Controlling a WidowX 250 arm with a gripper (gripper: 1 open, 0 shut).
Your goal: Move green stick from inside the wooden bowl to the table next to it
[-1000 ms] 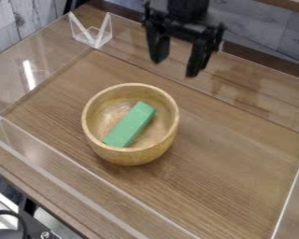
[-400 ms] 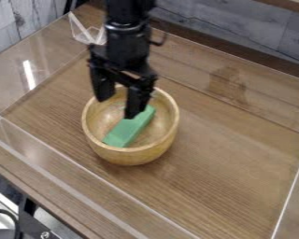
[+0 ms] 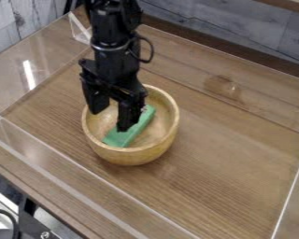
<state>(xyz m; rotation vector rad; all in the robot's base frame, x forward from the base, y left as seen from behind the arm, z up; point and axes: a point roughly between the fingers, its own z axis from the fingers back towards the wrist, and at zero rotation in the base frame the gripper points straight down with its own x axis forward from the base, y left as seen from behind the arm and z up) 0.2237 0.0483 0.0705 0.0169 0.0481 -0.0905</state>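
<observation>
- Around the middle, front to back, the round light-tan wooden bowl (image 3: 164,143) is sitting on the brown wood-grain table (image 3: 234,166), nearer its left edge than its right.
- Inside it, the flat rectangular bright-green stick (image 3: 130,129) is lying aslant on the bowl's floor, so the move itself is not yet done.
- Just beyond and over the bowl, the dark two-fingered gripper (image 3: 112,101) is hanging with its fingers spread apart; it does not appear to be gripping anything, though whether a fingertip is touching the stick is hard to tell.
- As I judge it, the approach is nearly complete; closing on the stick, lifting it over the wall and setting it down beside the bowl are all remaining.
</observation>
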